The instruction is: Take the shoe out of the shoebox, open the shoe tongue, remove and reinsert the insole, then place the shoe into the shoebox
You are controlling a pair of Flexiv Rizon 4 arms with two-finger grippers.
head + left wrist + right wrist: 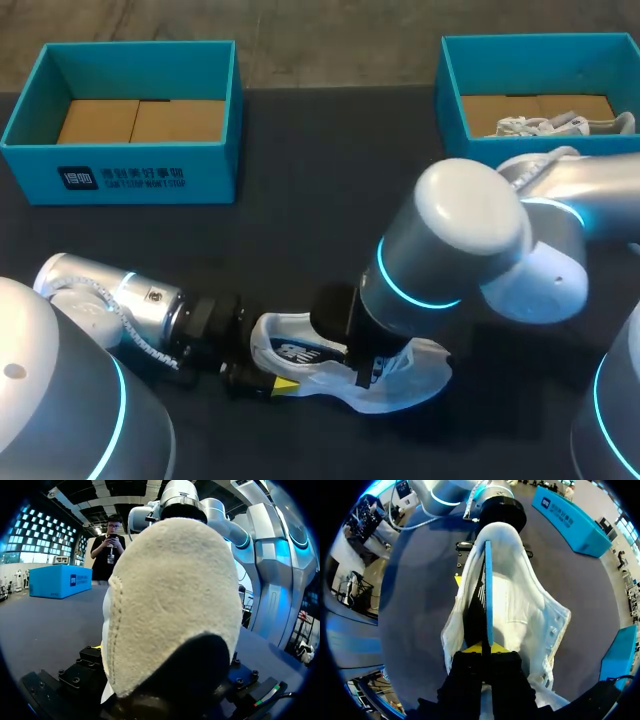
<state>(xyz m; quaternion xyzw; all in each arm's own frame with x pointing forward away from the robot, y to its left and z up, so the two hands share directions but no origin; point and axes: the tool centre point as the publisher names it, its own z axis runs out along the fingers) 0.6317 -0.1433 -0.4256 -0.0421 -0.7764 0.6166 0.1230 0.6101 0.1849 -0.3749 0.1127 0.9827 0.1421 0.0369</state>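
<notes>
A white shoe (295, 352) stands on its sole on the dark table near the front middle, its heel toward my left arm. My left gripper (272, 360) stands open around the heel (170, 595), one yellow tip (285, 385) by the shoe's near side. My right arm reaches over the shoe and hides most of its middle. In the right wrist view my right gripper (482, 649) is shut on the insole (488, 590), a thin sheet with a blue underside. The insole stands on edge in the shoe's opening (510, 605) and runs toward the heel.
A blue shoebox (130, 175) with a cardboard floor stands at the back left. A second blue box (450, 95) at the back right holds another white shoe (560, 125). Bare dark table lies between the boxes.
</notes>
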